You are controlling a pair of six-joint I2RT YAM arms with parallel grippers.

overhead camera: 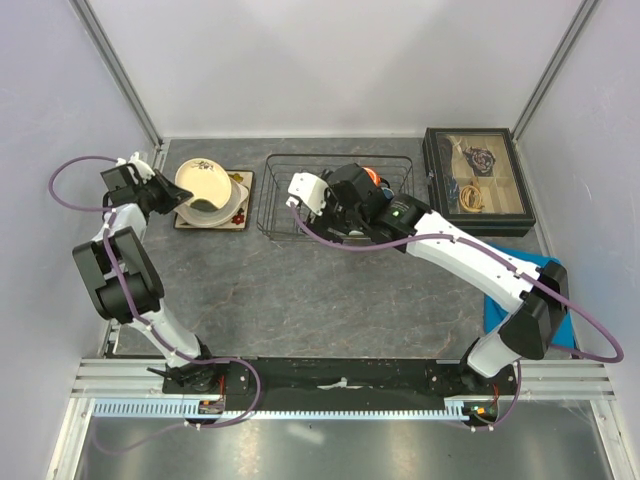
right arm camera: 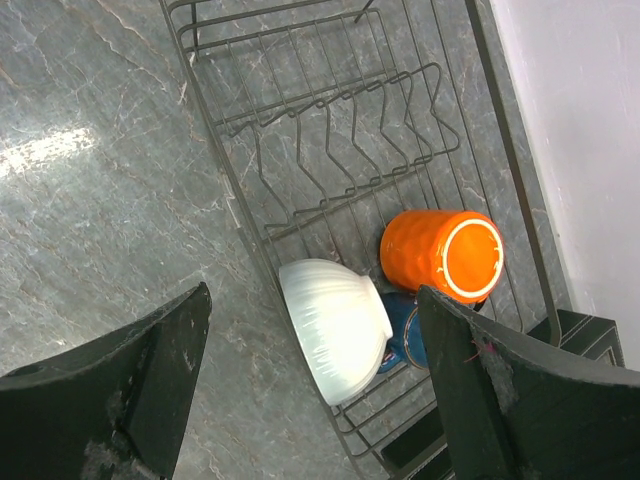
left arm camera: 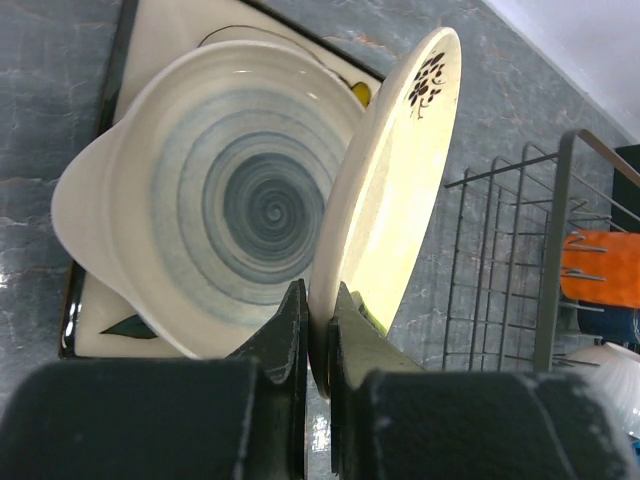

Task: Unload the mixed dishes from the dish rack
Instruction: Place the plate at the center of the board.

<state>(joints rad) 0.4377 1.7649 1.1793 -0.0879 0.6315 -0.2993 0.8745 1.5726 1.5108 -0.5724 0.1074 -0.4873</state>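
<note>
My left gripper point(left arm camera: 318, 295) is shut on the lower rim of the round pale plate point(left arm camera: 395, 190), holding it on edge beside the cream bowl point(left arm camera: 230, 200). That bowl, with a blue spiral inside, rests on the square cream plate point(left arm camera: 170, 25). In the top view this group lies left of the dish rack point(overhead camera: 290, 195), with the round plate point(overhead camera: 203, 180) over the square plate point(overhead camera: 240, 215). My right gripper point(right arm camera: 312, 295) hangs open above the rack's middle. Below it a white bowl point(right arm camera: 335, 325) lies on its side against the rack wires point(right arm camera: 330, 150), next to an orange cup point(right arm camera: 440, 255) and a dark blue mug point(right arm camera: 405, 335).
A black glass-lidded box point(overhead camera: 475, 180) of trinkets stands right of the rack. A blue object point(overhead camera: 530, 290) lies at the right edge, partly under my right arm. Pale walls close in the table at the back and sides.
</note>
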